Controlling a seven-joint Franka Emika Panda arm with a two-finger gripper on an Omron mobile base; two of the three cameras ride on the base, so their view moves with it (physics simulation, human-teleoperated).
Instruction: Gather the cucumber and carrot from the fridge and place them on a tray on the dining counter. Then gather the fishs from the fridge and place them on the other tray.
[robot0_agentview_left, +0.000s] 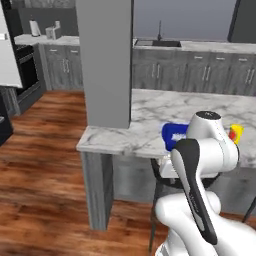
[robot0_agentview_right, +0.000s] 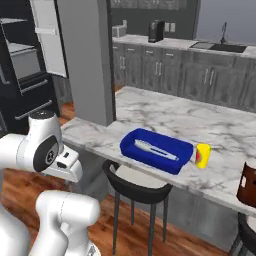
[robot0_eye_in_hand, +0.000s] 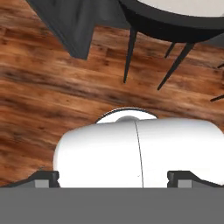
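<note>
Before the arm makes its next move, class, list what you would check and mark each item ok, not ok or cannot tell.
1. Blue tray on the marble counter: ok.
2. Silver fish in the tray: ok.
3. Red fish in the tray: not ok.
4. Fingers empty: ok, nothing between them.
5. Fridge open: ok.
6. Stool out of the arm's path: cannot tell.
</note>
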